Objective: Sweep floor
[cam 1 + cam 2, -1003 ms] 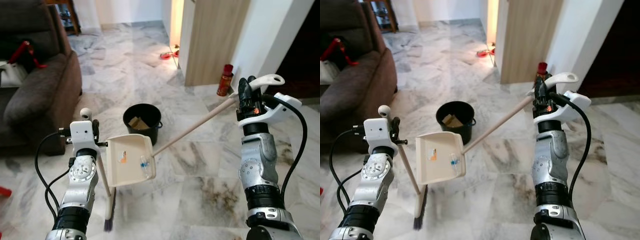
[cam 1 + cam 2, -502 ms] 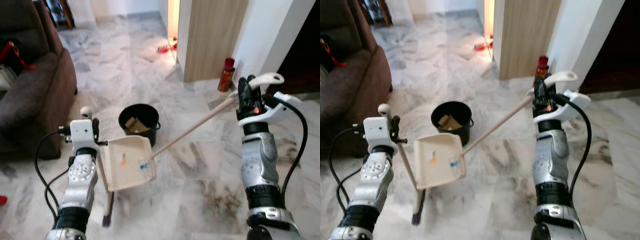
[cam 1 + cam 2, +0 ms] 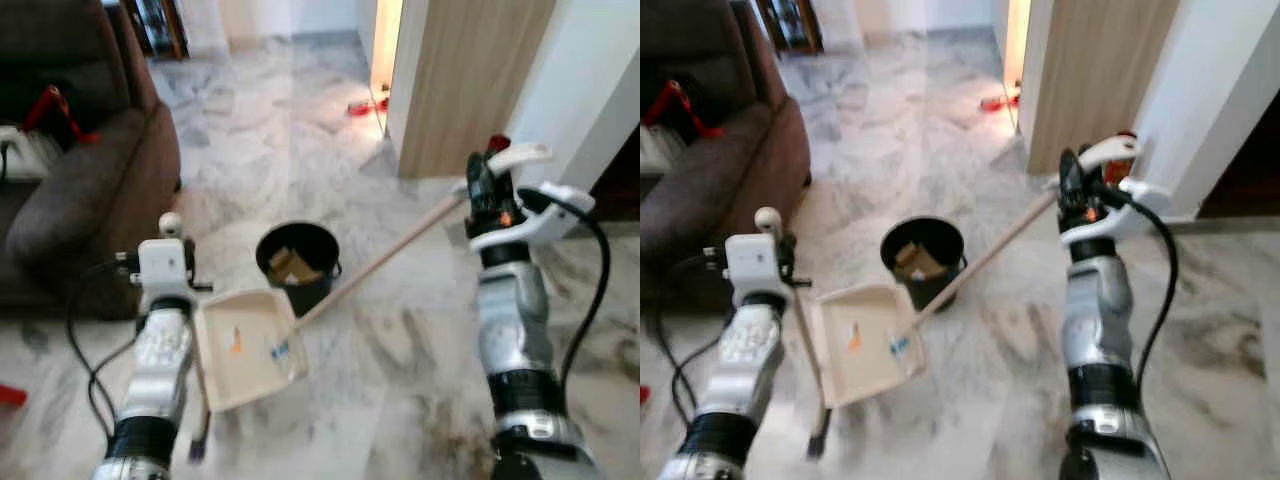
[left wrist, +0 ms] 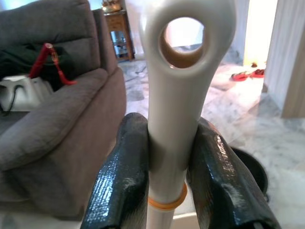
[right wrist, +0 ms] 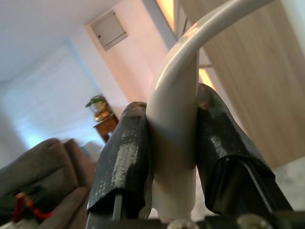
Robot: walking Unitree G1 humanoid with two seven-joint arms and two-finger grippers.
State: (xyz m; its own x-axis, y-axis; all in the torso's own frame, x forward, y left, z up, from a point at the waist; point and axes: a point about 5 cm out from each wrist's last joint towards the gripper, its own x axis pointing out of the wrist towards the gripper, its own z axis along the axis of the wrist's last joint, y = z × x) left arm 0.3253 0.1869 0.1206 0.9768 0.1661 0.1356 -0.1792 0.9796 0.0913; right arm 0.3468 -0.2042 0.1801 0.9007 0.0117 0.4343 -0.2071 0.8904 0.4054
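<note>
I can read no text, label, brand, number or sign anywhere in my views. The red can (image 3: 497, 145) just behind my right tool (image 3: 478, 192) is too small and blurred for any print on it to be made out. The scraps lying in the dustpan (image 3: 247, 346) that hangs off the handle in my right tool are only orange and blue flecks, with no lettering I can tell. The broom handle (image 4: 183, 109) clamped in my left tool (image 4: 177, 176) is plain white with an orange ring, unmarked.
</note>
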